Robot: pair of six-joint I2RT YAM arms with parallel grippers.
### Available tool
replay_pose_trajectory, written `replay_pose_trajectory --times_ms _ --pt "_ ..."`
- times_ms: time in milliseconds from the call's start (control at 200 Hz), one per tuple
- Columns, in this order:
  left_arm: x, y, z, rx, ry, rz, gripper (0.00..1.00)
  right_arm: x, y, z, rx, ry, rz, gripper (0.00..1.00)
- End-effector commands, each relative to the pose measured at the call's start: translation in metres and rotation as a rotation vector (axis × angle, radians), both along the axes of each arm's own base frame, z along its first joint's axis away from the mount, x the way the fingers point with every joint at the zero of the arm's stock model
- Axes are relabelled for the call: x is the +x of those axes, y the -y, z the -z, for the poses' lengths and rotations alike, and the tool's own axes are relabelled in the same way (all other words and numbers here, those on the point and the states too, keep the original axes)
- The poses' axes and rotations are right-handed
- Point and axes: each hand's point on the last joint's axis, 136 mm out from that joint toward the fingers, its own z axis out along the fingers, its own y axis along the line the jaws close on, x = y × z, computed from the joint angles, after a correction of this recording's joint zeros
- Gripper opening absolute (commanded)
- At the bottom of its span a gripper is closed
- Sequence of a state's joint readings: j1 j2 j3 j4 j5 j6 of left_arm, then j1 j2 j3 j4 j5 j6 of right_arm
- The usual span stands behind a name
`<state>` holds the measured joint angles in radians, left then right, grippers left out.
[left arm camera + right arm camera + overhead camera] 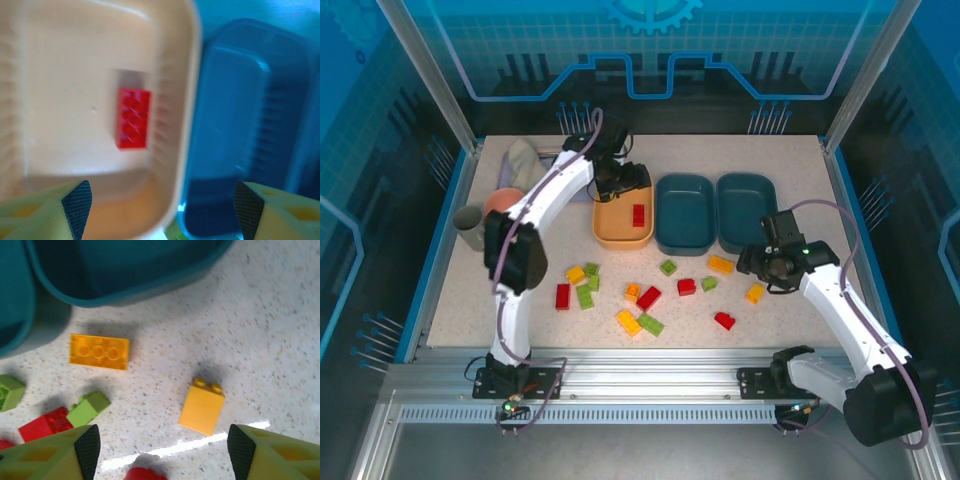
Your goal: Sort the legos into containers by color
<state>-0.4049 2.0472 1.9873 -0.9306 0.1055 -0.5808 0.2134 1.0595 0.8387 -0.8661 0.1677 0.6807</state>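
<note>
A red lego point(133, 119) lies inside the light orange container point(75, 75), seen from above as the red lego point(638, 214) in the orange container point(620, 240). My left gripper point(620, 182) hovers open over that tray's back end, its jaws point(162, 210) wide apart with nothing between them. Two dark teal containers point(683, 215) point(747, 210) stand to the right. My right gripper point(760, 262) is open above the table, jaws point(160, 452) spread over a yellow lego point(201, 407). An orange flat lego point(99, 351), a green lego point(88, 408) and a red lego point(45, 424) lie nearby.
Several red, green and yellow legos are scattered over the table's front middle, such as a red one point(648, 297) and a green one point(584, 296). A grey cup point(470, 228), a pink cup point(500, 200) and a cloth point(525, 160) sit at the back left.
</note>
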Motion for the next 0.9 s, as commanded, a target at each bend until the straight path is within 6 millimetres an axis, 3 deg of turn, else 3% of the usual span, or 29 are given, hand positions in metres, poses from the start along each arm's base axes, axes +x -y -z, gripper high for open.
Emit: replay_pose_trajectory --times_ms 0,135,180,360,590,725,895 --pt "-0.034 0.028 -0.051 -0.163 0.096 0.040 0.79 -0.019 0.011 0.023 0.032 -0.097 0.100 0.72" --pt "-0.089 0.051 -0.067 -0.279 0.137 0.115 0.81 -0.017 0.021 0.043 0.108 -0.109 0.161 0.72" --pt "-0.105 0.056 -0.064 -0.307 0.131 0.122 0.87 -0.015 0.021 0.049 0.130 -0.109 0.163 0.71" --pt "-0.153 0.058 -0.037 -0.320 0.086 0.130 0.87 -0.007 0.014 0.068 0.175 -0.123 0.152 0.69" --pt "-0.179 0.053 -0.010 -0.316 0.054 0.127 0.88 -0.005 0.014 0.089 0.173 -0.173 0.164 0.65" --pt "-0.183 0.051 0.000 -0.308 0.037 0.114 0.88 -0.003 0.013 0.098 0.164 -0.219 0.167 0.54" --pt "-0.182 0.052 -0.002 -0.303 0.045 0.118 0.88 -0.004 0.013 0.104 0.138 -0.265 0.169 0.39"
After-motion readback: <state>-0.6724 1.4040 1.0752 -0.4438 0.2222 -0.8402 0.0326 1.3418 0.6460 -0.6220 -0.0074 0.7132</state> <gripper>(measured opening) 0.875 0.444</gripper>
